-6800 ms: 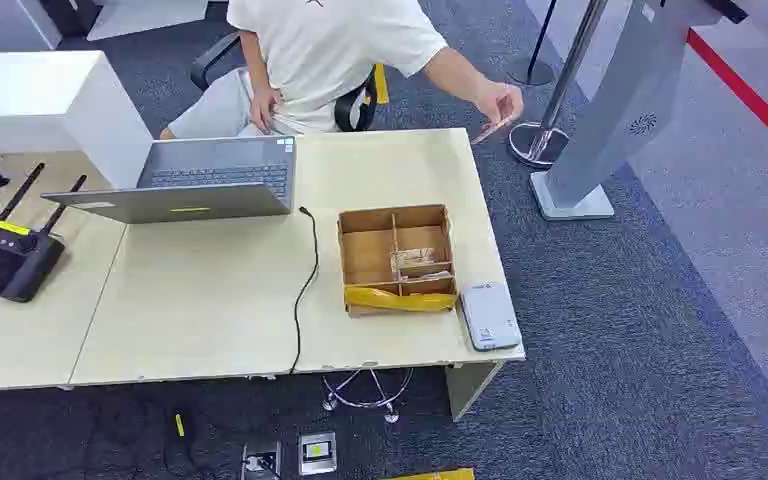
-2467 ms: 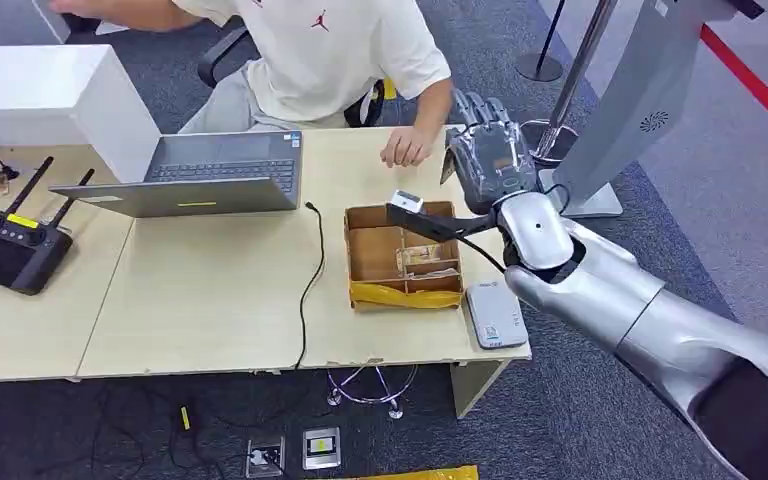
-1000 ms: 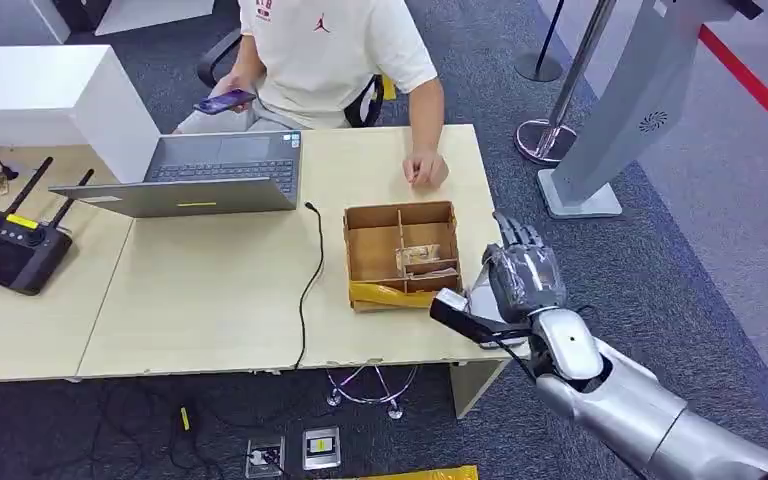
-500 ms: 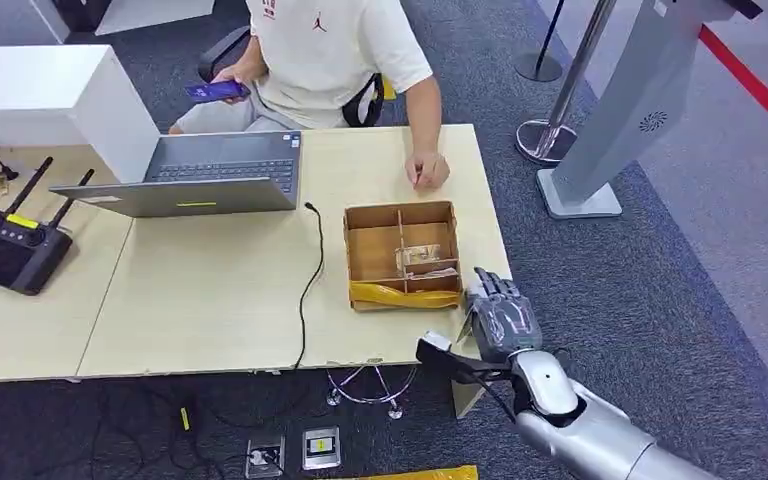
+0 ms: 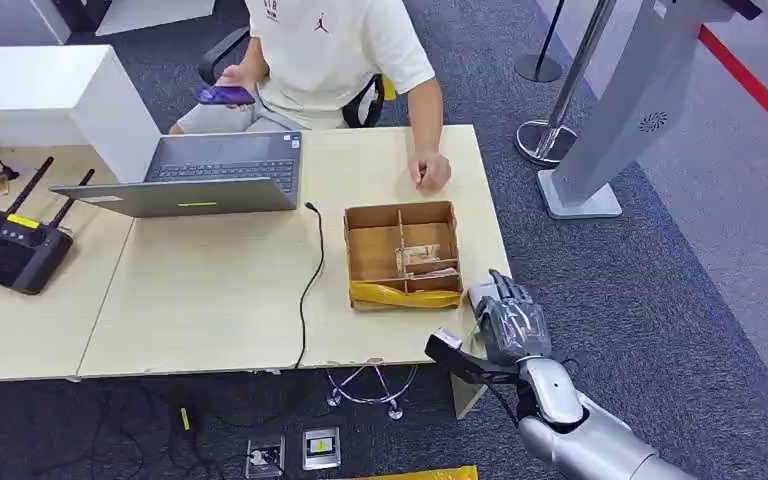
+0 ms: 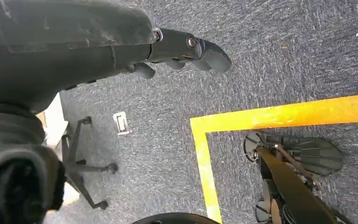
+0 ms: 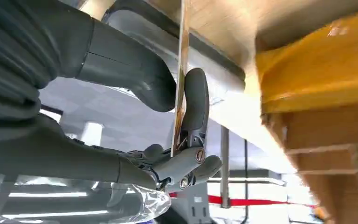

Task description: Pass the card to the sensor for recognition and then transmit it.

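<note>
Right hand [image 5: 505, 322] pinching card [image 7: 182, 70] edge-on, now lowering over sensor [image 5: 482, 296] at worktop [image 5: 210, 300] corner beside box [image 5: 402, 252], recognition step seemingly underway; left hand [image 6: 177, 51] hanging, holding nothing.

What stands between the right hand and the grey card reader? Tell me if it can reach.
Probably yes. The right hand, pinching the card, hovers at the grey card reader on the table corner, with nothing between them. The cardboard box stands beside the reader, not over it.
</note>
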{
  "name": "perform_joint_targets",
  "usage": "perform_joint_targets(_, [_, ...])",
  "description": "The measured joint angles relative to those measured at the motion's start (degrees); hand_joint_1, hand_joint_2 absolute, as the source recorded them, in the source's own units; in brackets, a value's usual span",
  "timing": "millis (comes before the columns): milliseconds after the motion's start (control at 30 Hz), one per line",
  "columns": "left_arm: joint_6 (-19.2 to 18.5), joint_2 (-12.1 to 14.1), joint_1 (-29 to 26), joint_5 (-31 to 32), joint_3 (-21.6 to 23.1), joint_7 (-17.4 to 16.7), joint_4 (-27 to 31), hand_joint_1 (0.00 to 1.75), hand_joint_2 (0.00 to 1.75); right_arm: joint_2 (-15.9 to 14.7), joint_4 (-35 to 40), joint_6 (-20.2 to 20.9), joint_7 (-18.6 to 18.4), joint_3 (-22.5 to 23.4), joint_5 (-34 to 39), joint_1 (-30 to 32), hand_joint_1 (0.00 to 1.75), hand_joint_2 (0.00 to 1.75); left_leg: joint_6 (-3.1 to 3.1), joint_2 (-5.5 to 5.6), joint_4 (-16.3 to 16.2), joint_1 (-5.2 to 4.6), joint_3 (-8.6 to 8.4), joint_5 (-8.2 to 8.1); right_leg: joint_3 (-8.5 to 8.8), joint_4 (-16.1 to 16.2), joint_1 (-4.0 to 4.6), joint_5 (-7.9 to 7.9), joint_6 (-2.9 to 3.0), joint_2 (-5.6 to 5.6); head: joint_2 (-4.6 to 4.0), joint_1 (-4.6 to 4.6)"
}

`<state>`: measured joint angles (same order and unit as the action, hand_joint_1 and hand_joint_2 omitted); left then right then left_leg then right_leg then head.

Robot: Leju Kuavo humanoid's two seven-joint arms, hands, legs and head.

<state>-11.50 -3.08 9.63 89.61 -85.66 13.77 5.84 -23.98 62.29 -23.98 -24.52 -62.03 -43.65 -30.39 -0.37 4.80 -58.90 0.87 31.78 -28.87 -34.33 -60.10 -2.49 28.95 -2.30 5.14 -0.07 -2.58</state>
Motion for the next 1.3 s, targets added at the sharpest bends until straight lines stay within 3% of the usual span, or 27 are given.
perform_joint_targets(400, [0.0,0.0,0.0,0.0,0.0,0.6,0.0,0.00,0.00,0.0,0.0,-6.2,-0.1,4.4,0.3,-0.3,1.75,1.75,0.00,0.00,0.0,0.00,0.01,0.00,0.00,0.0,0.00,0.00,0.00,0.00,0.00,-0.02])
perform_joint_targets(600, [0.0,0.0,0.0,0.0,0.0,0.8,0.0,0.00,0.00,-1.0,2.6,-8.5,-2.1,7.2,-0.7,-1.8,1.75,1.75,0.00,0.00,0.0,0.00,0.00,0.00,0.01,0.0,0.00,0.00,0.00,0.00,0.00,-0.02])
perform_joint_targets(900, [0.0,0.0,0.0,0.0,0.0,1.6,0.0,0.00,0.00,-2.9,3.9,-6.1,-4.2,9.1,-3.1,-3.3,1.75,1.75,0.00,0.00,0.0,0.00,0.00,0.00,-0.01,0.0,0.00,0.00,0.00,0.00,0.00,-0.04])
perform_joint_targets(1300, [0.0,0.0,0.1,0.0,0.0,1.6,0.0,0.00,0.00,-2.9,1.4,-2.7,-3.0,8.9,-1.4,-1.9,1.75,1.75,0.00,0.01,0.0,0.00,0.02,0.00,-0.01,0.0,0.00,0.00,0.00,-0.01,0.00,-0.02])
